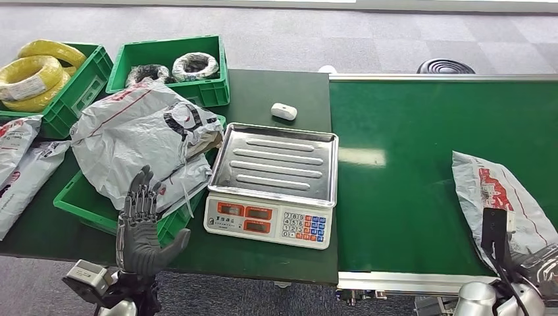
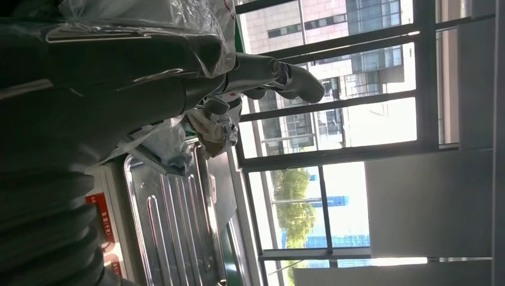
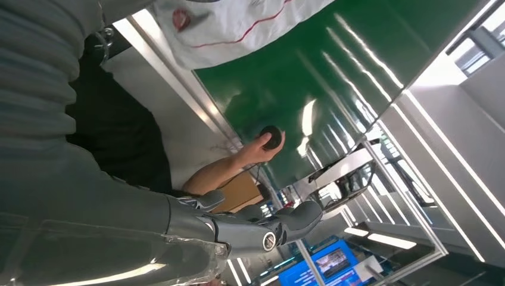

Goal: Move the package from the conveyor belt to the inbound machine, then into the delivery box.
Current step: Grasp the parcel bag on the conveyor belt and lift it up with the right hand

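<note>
package: white-grey mailer bag (image 1: pixel 501 204) with red print, lying flat on the green conveyor belt (image 1: pixel 408 178) near its right end, close to the near edge. Nothing's gripping it.
left hand: the left hand (image 1: pixel 139 227) is raised in front of the near edge of the dark green surface (image 1: pixel 276 92), fingers up and spread apart, thumb out to the side, holding nothing. In the left wrist view its fingers (image 2: pixel 280 77) stick out next to the scale's tray.
right hand: the right hand (image 3: pixel 256 226) is above the belt's near edge; in the right wrist view its fingers reach out loosely with nothing in them. Head view just catches the silver arm (image 1: pixel 500 299) at the bottom right corner.
inbound machine: a scale (image 1: pixel 273 184) with a ribbed steel tray and an orange-and-white keypad front, sitting right beside the belt.
delivery box: green crate (image 1: pixel 89 204) left of the scale, piled with mailer bags (image 1: pixel 141 135).
other stuff: two more green bins (image 1: pixel 197 89) at the back with coils of yellow and dark cable, a small white gadget (image 1: pixel 284 111) behind the scale.
person: a person's hand (image 3: pixel 259 146) holds a small black round thing at the belt's edge in the right wrist view.
</note>
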